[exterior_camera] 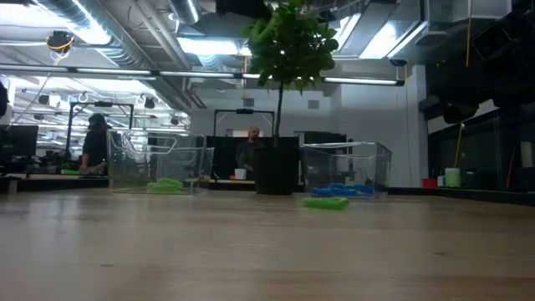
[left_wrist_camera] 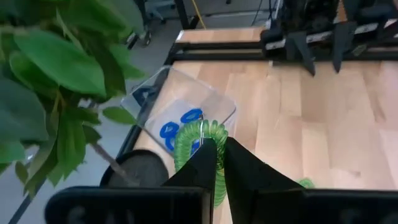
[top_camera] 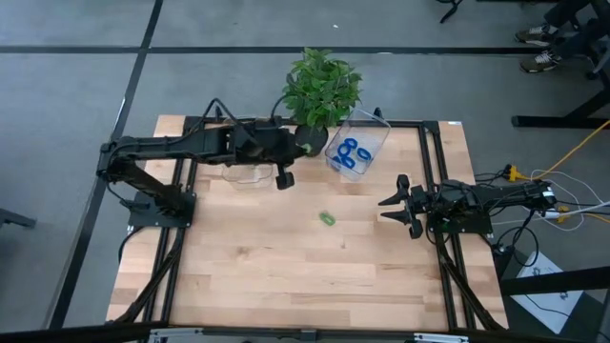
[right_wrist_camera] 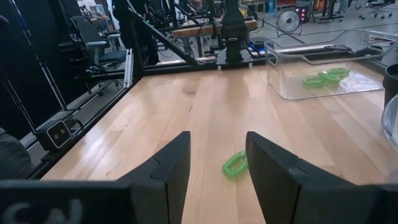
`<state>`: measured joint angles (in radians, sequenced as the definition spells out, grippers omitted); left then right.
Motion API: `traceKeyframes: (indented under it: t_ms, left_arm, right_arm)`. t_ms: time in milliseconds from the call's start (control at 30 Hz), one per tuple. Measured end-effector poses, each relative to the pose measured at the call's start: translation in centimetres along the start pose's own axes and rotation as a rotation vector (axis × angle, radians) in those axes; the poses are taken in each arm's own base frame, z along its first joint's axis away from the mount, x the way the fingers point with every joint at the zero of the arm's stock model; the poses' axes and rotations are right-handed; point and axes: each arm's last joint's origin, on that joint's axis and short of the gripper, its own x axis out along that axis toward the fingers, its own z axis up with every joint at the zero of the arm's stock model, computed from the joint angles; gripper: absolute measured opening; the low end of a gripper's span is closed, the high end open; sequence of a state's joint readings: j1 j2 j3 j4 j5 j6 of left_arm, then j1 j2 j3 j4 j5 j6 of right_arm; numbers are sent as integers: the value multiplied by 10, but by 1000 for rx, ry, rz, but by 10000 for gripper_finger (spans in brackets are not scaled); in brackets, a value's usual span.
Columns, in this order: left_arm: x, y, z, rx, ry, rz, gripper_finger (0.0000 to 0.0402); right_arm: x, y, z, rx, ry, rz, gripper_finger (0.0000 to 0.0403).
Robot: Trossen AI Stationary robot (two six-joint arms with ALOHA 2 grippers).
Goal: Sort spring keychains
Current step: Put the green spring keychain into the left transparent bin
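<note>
While blue keychains (top_camera: 351,155) fill one bin (top_camera: 374,131), green keychains (right_wrist_camera: 326,77) another bin (right_wrist_camera: 292,87).

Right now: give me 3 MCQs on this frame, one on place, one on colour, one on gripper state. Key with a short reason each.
1. Where does the loose green keychain lie?
A. In the bin by the plant
B. On the bare table between the two arms
C. In the plant pot

2. What colour are the keychains in the clear bin next to the potted plant?
A. Blue
B. Green
C. Red

3. What is the state of the left gripper?
A. Open, empty
B. Shut on a blue keychain
C. Shut on a green keychain

Key:
1 B: the high view shows it alone on the wood, left of the open right gripper.
2 A: blue keychains show inside it.
3 C: the left wrist view shows the fingers pinching a held green keychain.
</note>
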<state>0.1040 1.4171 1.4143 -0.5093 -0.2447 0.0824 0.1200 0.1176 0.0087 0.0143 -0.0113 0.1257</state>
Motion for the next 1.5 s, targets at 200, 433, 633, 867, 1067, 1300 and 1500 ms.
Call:
traceKeyframes:
  t_ms: [200,433,633,867,1067,1300,1500]
  left_arm:
    - [1,6,-11,-34,108,13,15]
    - [-2,13,-21,-136,209,115,15]
    - [-12,16,-33,-203,316,236,15]
    - [-26,21,-45,-266,416,385,15]
    - [-40,25,-58,-277,525,516,15]
    - [-52,29,-69,-262,625,652,15]
    - [-58,31,-74,-244,650,744,15]
  right_arm:
    - [0,0,0,0,0,0,154]
    - [0,0,0,0,0,0,154]
    - [0,0,0,0,0,0,154]
    - [0,0,0,0,0,0,154]
    - [0,0,0,0,0,0,154]
    - [0,0,0,0,0,0,154]
    - [0,0,0,0,0,0,154]
